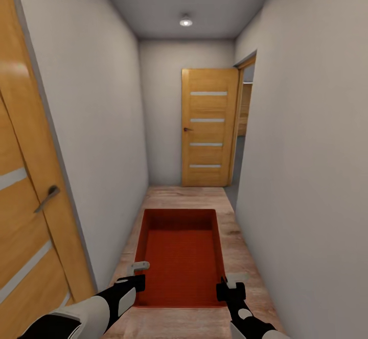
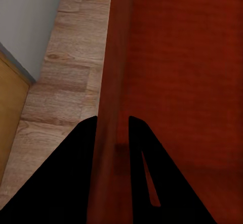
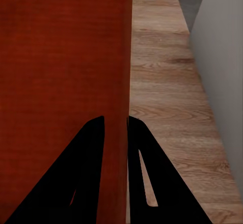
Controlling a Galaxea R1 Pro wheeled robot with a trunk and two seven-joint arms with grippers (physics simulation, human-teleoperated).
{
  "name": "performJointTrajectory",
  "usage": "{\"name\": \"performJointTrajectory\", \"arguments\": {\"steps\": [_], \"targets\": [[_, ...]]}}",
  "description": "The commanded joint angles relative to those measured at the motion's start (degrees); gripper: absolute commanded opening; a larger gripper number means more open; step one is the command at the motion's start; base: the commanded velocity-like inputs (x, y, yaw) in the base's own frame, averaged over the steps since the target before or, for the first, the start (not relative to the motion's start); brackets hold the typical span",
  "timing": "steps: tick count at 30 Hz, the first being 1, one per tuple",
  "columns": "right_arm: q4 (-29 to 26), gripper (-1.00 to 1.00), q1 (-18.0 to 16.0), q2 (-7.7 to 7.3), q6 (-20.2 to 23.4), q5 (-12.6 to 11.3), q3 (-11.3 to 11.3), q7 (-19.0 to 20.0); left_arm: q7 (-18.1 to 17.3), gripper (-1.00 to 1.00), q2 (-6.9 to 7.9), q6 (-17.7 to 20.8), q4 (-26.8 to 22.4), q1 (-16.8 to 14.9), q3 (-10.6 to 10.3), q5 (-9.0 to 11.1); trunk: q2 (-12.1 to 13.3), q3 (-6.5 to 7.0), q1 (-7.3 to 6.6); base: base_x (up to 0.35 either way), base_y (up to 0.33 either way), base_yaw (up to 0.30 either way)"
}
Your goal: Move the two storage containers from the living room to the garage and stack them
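Note:
One orange-red storage container (image 1: 181, 257) hangs level over the light wood-plank floor (image 1: 186, 196) of a narrow hallway, its open top facing me. My left gripper (image 1: 135, 277) is shut on its left wall (image 2: 114, 82), one finger inside and one outside. My right gripper (image 1: 230, 285) is shut on the right wall (image 3: 125, 72) the same way. In the wrist views the left gripper (image 2: 112, 119) and the right gripper (image 3: 116, 118) each straddle a thin red wall edge. The garage is out of view.
Pale walls stand close on the left (image 1: 97, 124) and right (image 1: 306, 150). A wooden door (image 1: 25, 201) with a lever handle (image 1: 48, 197) is near on the left. At the hall's end an open wooden door (image 1: 208, 127) stands beside a right-hand doorway (image 1: 246, 119) with grey floor beyond.

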Motion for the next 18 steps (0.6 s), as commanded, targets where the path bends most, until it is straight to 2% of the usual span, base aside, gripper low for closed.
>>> {"name": "performJointTrajectory", "arguments": {"steps": [1, 18], "targets": [[0.10, -1.00, -0.01, -0.57, -0.05, 0.04, 0.11, -0.65, 0.37, -1.00, 0.41, 0.00, -0.15, -0.11, 2.92, 0.09, -0.07, -0.10, 0.04, 0.323, 0.000, 0.000], [0.10, -1.00, -0.01, -0.57, -0.06, -0.02, 0.10, -0.65, 0.37, -1.00, 0.41, 0.00, -0.15, -0.11, 2.92, 0.09, -0.07, -0.10, 0.04, 0.323, 0.000, 0.000]]}}
